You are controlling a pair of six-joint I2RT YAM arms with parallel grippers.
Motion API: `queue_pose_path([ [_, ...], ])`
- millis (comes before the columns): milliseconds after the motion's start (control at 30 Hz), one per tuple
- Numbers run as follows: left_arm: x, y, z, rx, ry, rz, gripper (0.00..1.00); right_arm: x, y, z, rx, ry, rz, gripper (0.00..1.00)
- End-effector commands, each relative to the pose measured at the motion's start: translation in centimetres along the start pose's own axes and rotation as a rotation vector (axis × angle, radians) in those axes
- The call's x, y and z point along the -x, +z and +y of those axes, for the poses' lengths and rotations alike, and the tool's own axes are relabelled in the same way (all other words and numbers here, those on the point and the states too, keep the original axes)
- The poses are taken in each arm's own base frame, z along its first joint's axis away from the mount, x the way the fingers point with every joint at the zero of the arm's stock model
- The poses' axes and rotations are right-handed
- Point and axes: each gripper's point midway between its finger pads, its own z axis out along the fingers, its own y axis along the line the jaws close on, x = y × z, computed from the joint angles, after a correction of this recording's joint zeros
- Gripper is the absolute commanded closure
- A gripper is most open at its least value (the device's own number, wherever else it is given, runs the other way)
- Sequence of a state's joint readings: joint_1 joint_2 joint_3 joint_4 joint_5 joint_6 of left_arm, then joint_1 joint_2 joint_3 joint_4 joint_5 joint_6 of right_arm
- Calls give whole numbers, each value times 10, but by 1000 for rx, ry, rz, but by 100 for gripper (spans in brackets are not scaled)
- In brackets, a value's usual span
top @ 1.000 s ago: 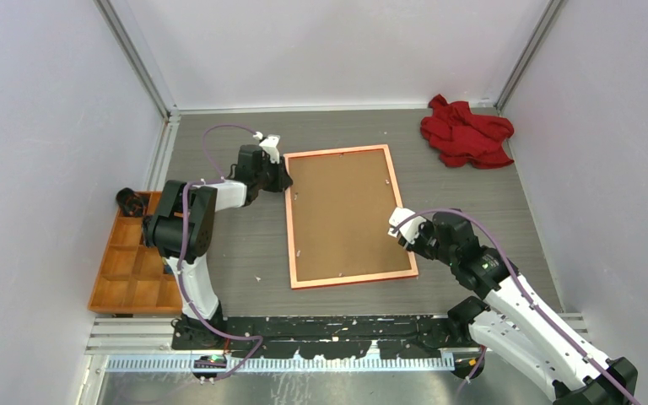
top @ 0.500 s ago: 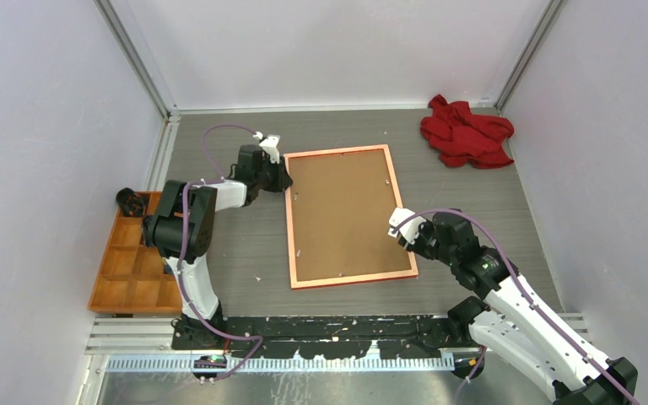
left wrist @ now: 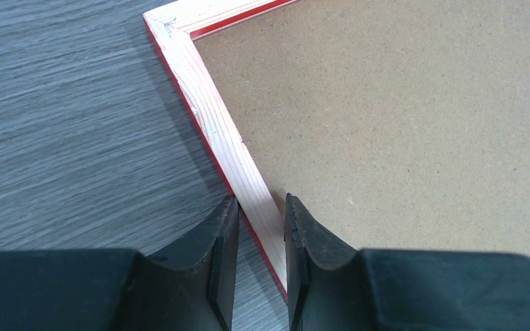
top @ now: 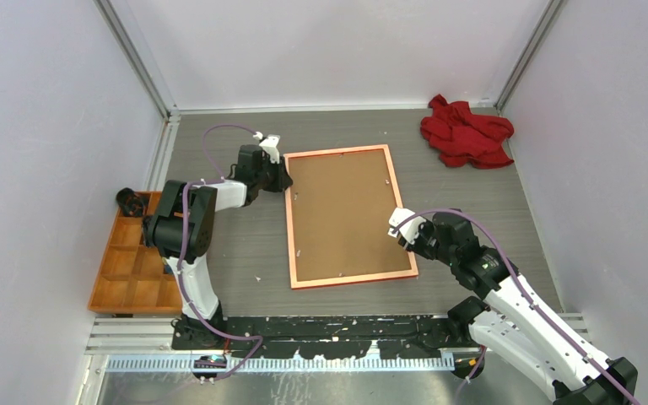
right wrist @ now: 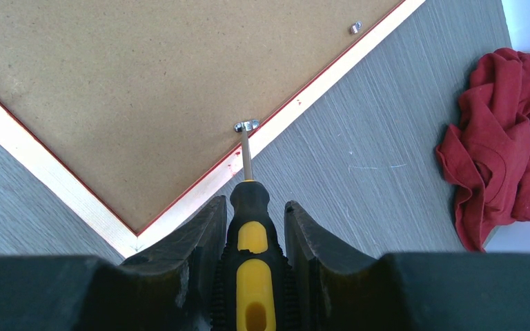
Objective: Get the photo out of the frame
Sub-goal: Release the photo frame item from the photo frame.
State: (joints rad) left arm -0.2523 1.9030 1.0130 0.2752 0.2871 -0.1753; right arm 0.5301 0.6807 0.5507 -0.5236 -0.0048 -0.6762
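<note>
The frame [top: 290, 236] lies face down on the table, its pale wooden back rim up and its edge red. A brown backing board [top: 344, 215] fills it, and the photo is hidden beneath. My left gripper [top: 285, 179] is shut on the frame's left rail [left wrist: 214, 117] near the far left corner, one finger on each side of the rail [left wrist: 260, 201]. My right gripper [right wrist: 254, 203] is shut on a black-and-yellow screwdriver [right wrist: 252, 241]. The screwdriver's tip rests at a small metal clip [right wrist: 246, 126] on the right rail.
A crumpled red cloth [top: 466, 131] lies at the far right corner. An orange compartment tray [top: 131, 266] sits at the left edge with a dark object [top: 131, 202] at its far end. A second metal clip [right wrist: 355, 27] sits farther along the right rail.
</note>
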Motion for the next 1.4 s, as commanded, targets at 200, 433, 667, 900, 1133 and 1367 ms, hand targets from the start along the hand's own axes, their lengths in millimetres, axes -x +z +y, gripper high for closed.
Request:
queue_pose_path([
  [200, -14, -3, -14, -50, 42, 61, 100, 6, 1, -11, -45, 9, -14, 99],
  [433, -14, -3, -14, -50, 42, 61, 100, 5, 0, -10, -47, -6, -23, 99],
  [667, -13, -3, -14, -51, 42, 61, 99, 14, 1, -6, -22, -4, -74, 99],
  [900, -14, -3, -14, -53, 43, 63, 99, 22, 5, -6, -20, 3, -94, 99],
  [1133, -13, -3, -14, -53, 43, 62, 100, 26, 2, -13, -51, 23, -104, 99],
  [1367, -13, -3, -14, -53, 43, 62, 99, 33, -6, -18, -62, 73, -111, 99],
])
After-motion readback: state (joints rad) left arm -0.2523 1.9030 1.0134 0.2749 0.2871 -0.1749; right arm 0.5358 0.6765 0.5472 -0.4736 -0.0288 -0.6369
